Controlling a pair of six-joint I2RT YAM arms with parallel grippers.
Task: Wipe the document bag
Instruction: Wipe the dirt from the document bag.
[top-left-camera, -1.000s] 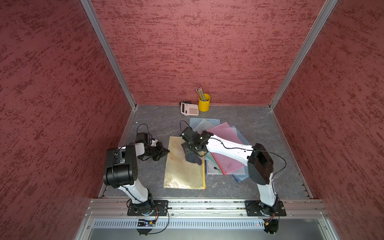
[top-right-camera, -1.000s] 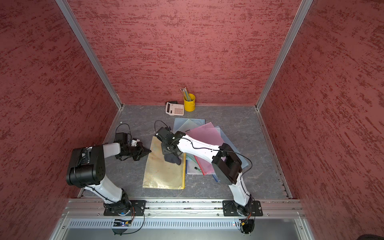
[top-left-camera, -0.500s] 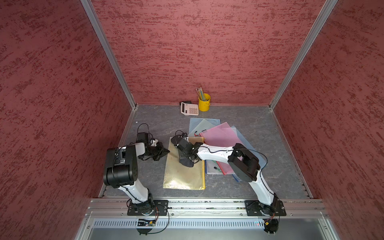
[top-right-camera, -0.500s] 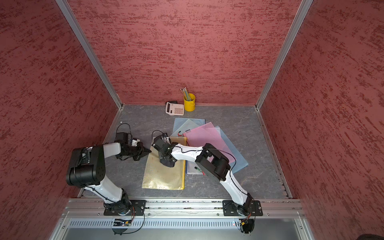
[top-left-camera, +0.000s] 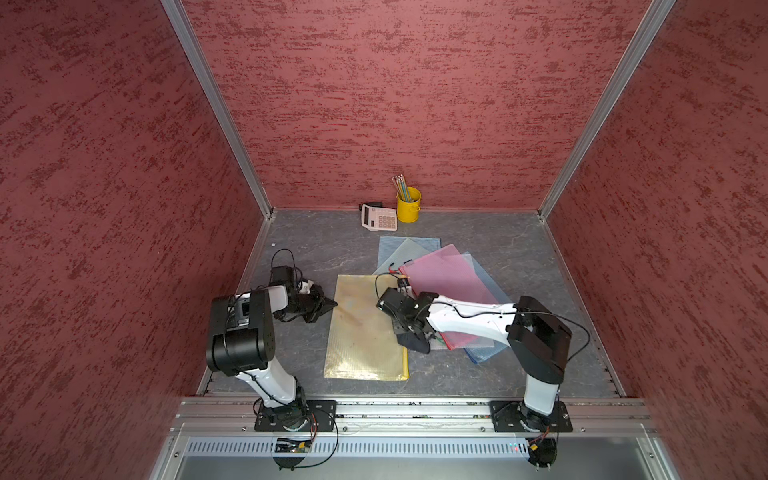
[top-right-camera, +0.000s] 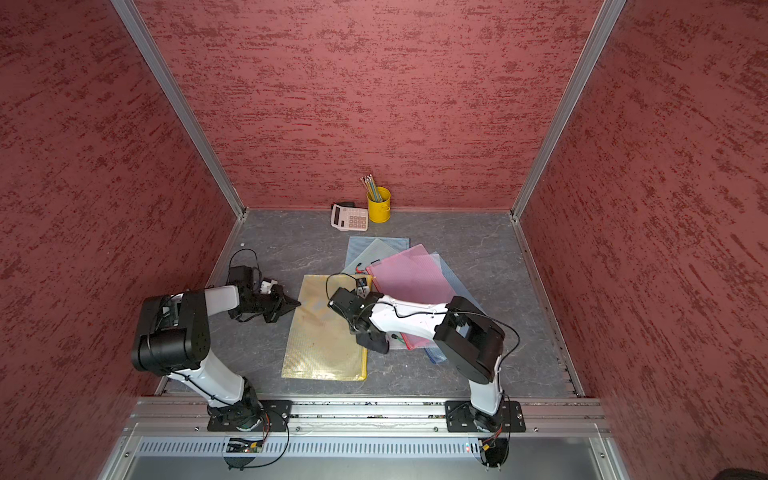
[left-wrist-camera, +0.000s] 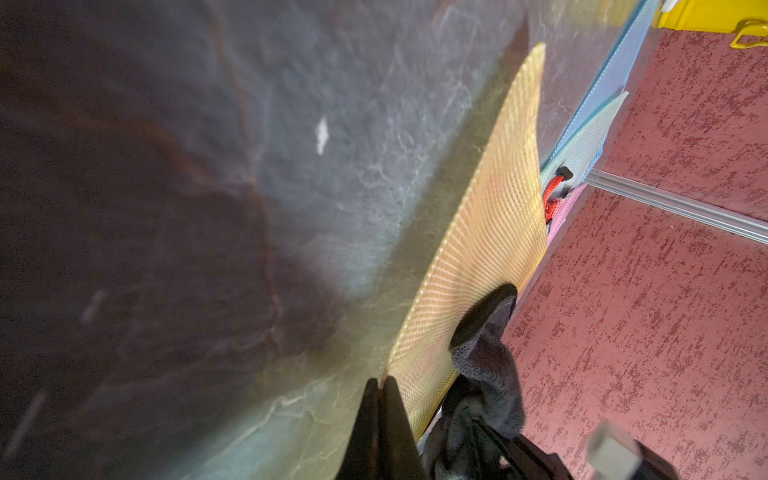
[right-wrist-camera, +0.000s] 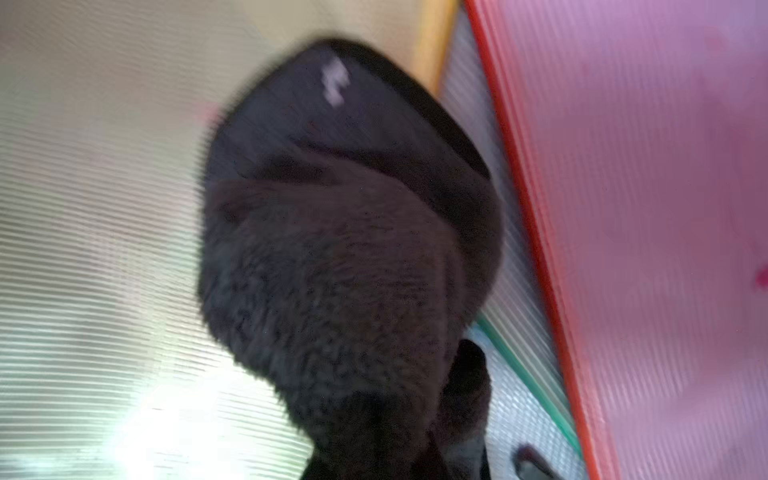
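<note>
The gold-yellow document bag (top-left-camera: 365, 332) (top-right-camera: 320, 336) lies flat in the middle of the table in both top views. My left gripper (top-left-camera: 332, 305) (left-wrist-camera: 380, 386) is shut, with its tips at the bag's left edge. It holds that edge. My right gripper (top-left-camera: 409, 332) is shut on a dark grey cloth (top-left-camera: 413, 343) (right-wrist-camera: 345, 249), which is pressed down at the bag's right edge, by the yellow zip strip. The right wrist view is blurred and the cloth hides the jaws. The cloth (left-wrist-camera: 486, 345) also shows in the left wrist view, lying on the bag (left-wrist-camera: 486, 232).
A fan of pink, blue and grey bags (top-left-camera: 449, 274) lies just right of the yellow one, under my right arm. A calculator (top-left-camera: 379, 217) and a yellow pencil cup (top-left-camera: 408, 205) stand at the back wall. Red walls close in three sides.
My right gripper swept the cloth left across the bag, then back to its right edge and nearer the front. The left arm has not moved.
</note>
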